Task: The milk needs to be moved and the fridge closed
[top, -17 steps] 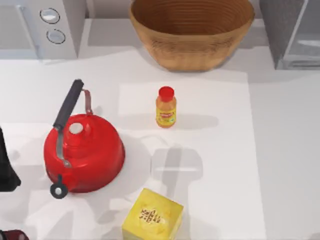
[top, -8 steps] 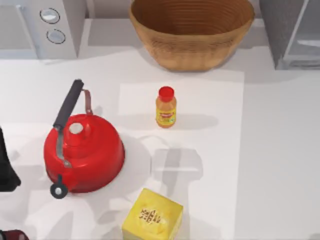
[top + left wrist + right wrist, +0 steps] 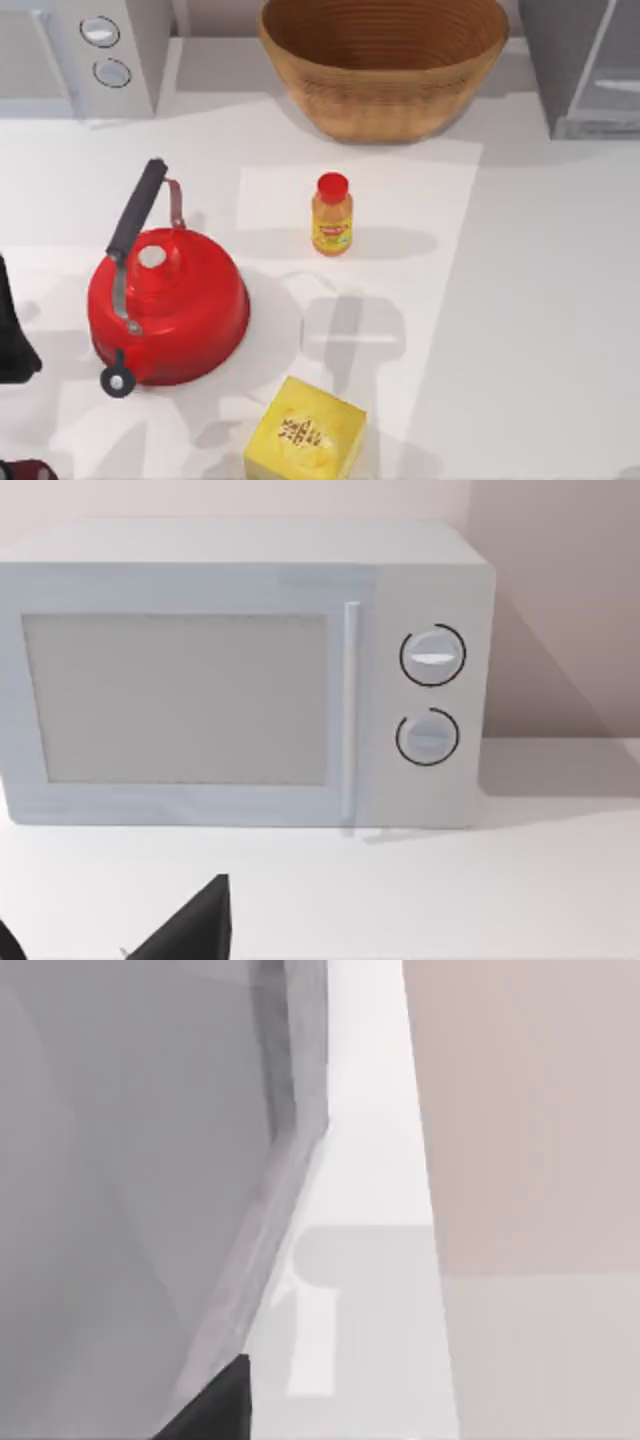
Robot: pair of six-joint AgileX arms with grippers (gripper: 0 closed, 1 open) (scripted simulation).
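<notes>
The grey shade on the right of the table (image 3: pixel 560 300) has spread to the left in the last second, while the orange bottle (image 3: pixel 332 214) and red kettle (image 3: pixel 167 304) stayed in place. I judge the door of the fridge (image 3: pixel 585 70), far right, is swinging open. The right claw (image 3: pixel 215 1410) is close against its grey panel; how far open it is I cannot tell. The left claw (image 3: pixel 90 945), parked near left, is spread wide and holds nothing. Where the milk is I cannot tell.
</notes>
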